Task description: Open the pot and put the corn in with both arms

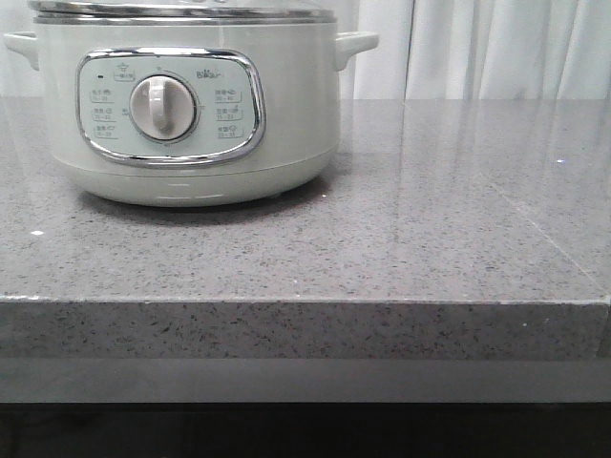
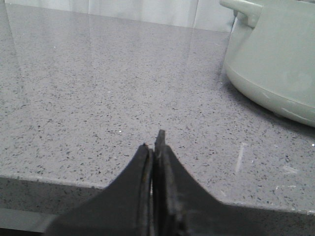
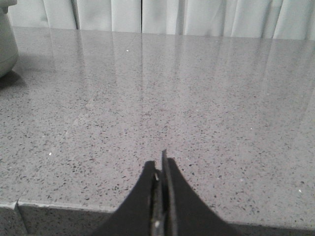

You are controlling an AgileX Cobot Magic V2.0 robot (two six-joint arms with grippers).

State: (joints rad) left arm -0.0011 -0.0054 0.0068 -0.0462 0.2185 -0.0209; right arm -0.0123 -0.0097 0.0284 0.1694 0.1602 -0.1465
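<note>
The pale grey-green pot (image 1: 191, 114) stands at the back left of the grey speckled counter, its steel-rimmed lid (image 1: 181, 11) on top and its dial facing me. Part of the pot (image 2: 275, 59) fills one side of the left wrist view, and a sliver of the pot (image 3: 6, 44) shows at the edge of the right wrist view. My left gripper (image 2: 153, 145) is shut with nothing in it, hovering near the counter's front edge. My right gripper (image 3: 160, 164) is likewise shut and empty over the front edge. No corn shows in any view. Neither gripper appears in the front view.
The grey speckled counter (image 1: 430, 219) runs wide to the right of the pot. White curtains (image 1: 496, 48) hang behind it. The counter's front edge (image 1: 305, 301) drops to a dark band below.
</note>
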